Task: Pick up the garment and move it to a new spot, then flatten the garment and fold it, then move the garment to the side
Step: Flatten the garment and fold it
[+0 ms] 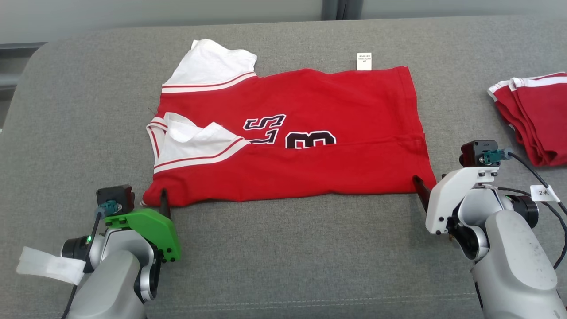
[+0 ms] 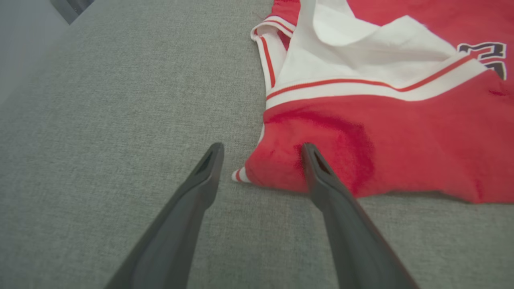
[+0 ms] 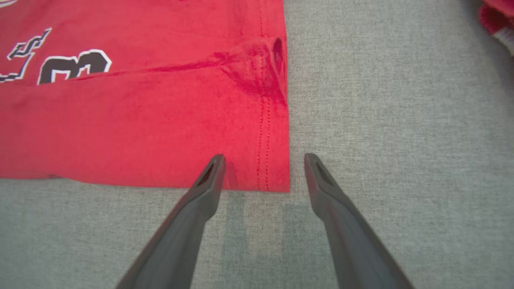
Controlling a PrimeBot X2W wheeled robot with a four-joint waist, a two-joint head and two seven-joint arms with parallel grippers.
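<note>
Grey fabric surface (image 1: 283, 248), red jersey (image 1: 310, 173) partly folded, folded red garments (image 1: 538, 119) at right

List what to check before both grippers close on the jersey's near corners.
1. Opening of left gripper: ok, jaws wide apart.
2. Opening of right gripper: ok, jaws wide apart.
3. Placement of left gripper on the jersey: ok, one finger over the corner cloth, the other over the grey surface.
4. Placement of right gripper: ok, it straddles its corner the same way.
5. Fingers low enough to catch every layer: cannot tell.
6. Flatness of the near white sleeve: not ok, rumpled.
</note>
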